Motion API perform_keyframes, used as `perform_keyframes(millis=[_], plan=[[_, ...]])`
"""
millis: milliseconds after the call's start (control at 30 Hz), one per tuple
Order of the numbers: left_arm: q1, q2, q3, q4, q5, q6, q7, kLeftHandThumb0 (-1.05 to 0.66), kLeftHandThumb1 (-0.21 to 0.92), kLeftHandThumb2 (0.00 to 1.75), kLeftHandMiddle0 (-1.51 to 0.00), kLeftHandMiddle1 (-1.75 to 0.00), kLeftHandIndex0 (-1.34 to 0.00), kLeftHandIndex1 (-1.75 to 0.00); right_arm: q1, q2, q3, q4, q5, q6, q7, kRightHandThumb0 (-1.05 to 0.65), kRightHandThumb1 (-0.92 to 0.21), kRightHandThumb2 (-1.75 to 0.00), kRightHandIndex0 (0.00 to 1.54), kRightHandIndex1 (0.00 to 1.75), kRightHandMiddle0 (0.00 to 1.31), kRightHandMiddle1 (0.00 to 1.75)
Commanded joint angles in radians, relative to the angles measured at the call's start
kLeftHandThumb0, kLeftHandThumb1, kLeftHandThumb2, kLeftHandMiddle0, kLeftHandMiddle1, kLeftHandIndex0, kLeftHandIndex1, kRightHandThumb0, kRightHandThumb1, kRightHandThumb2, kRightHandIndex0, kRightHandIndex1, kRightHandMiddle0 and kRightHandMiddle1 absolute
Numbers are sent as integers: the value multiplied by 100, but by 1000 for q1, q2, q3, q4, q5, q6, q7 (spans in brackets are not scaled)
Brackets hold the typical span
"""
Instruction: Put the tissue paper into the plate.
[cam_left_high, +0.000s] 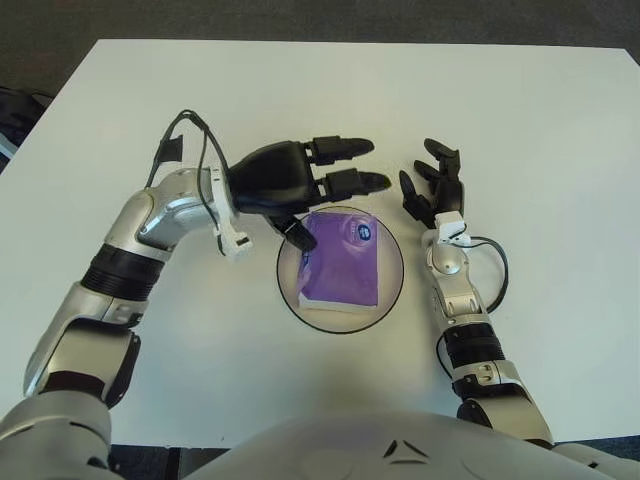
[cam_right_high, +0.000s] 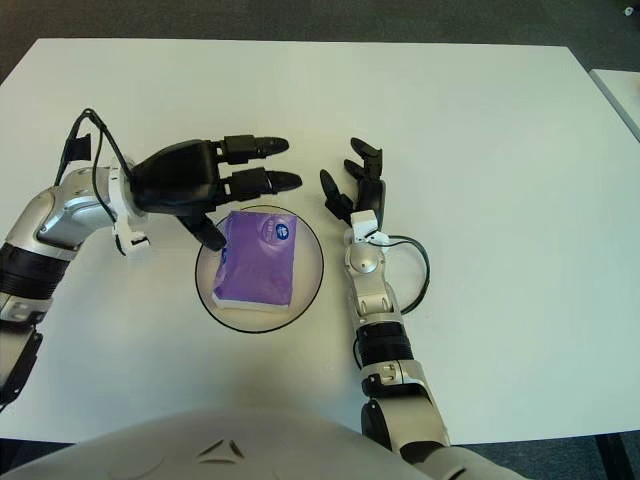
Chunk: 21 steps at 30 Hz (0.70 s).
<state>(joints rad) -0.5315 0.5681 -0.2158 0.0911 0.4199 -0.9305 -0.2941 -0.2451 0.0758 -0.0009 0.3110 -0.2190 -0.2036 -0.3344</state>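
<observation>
A purple tissue pack (cam_left_high: 341, 258) lies flat inside the clear round plate (cam_left_high: 392, 270) near the table's front middle. My left hand (cam_left_high: 318, 193) hovers just above the plate's upper left rim, its fingers spread and holding nothing; the thumb points down toward the pack's left edge without gripping it. My right hand (cam_left_high: 430, 190) shows to the right of the plate, fingers spread and pointing away from me.
The white table (cam_left_high: 520, 110) stretches wide behind and to both sides of the plate. A dark object (cam_left_high: 12, 110) sits off the table's left edge. A black cable loops above my left wrist (cam_left_high: 190, 130).
</observation>
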Motion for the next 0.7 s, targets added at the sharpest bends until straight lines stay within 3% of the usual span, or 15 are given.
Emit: perform_keyframes(millis=[0,300,467,667], plan=[[40,-22,25,54,-83,15,26,-92,92,93,-8,0,0,-41,97,2,-8,78,27,86,25,-67,-92,-47,27,57,0,82],[51,-97,41,109,-278,54,15,-85,92,80,-10,-1,0,-33,98,2,-11,83,34,72,35,-64,-92,-45,26,57,0,82],[62,-134,70,110,-312,96,35,-80,92,74,-10,-1,0,-22,98,4,-15,81,38,77,41,-61,-91,-44,26,56,0,82],[84,-164,111,118,-314,205,51,-77,92,72,-10,-1,0,-18,101,4,-18,81,50,72,57,-56,-89,-46,26,55,0,79]])
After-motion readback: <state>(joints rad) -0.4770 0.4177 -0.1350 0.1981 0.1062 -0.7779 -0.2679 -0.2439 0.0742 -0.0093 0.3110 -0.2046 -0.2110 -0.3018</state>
